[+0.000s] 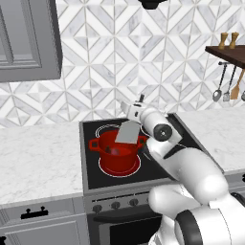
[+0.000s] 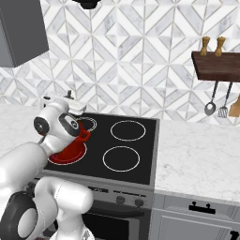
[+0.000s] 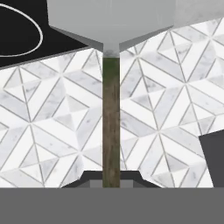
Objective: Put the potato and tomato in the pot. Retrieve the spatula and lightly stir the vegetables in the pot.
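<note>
The red pot (image 1: 117, 154) stands on the front left burner of the black stove (image 1: 165, 143); in the right base view the pot (image 2: 71, 151) is half hidden behind my arm. My gripper (image 1: 131, 116) hovers over the pot's back rim, shut on the spatula's thin dark handle (image 3: 111, 127). The spatula's pale grey blade (image 1: 127, 132) hangs tilted over the pot's opening, and its blade (image 3: 111, 19) lies at the top of the hand view. Small dark shapes lie inside the pot; I cannot tell potato from tomato there.
A dark wall shelf (image 2: 218, 65) at the right carries two wooden mills, with a silver ladle (image 2: 210, 107) and other utensils hanging below it. White marble counters (image 1: 38, 158) flank the stove. A grey wall cabinet (image 1: 26, 38) hangs at upper left.
</note>
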